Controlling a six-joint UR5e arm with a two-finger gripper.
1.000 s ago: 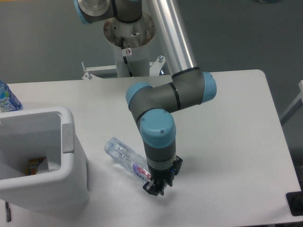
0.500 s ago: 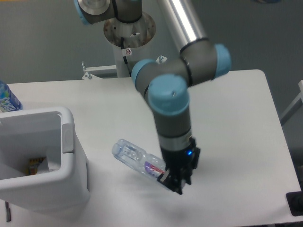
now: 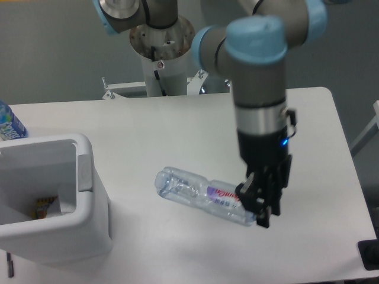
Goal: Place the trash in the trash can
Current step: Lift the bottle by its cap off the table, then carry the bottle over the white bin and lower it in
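The clear bottle (image 3: 204,196) is being held by its cap end in the closed gripper (image 3: 259,207), raised over the table (image 3: 177,130); it is best carried level toward the trash can (image 3: 56,195) at nine o'clock.

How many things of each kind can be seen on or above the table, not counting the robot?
Bottles: 2, the clear bottle held at its cap end by the gripper, and a blue-labelled bottle at the left edge.
Bins: 1, the grey bin.
Scraps inside the bin: 1 patch, a coloured scrap on white paper; I cannot tell more.
Total: 4.
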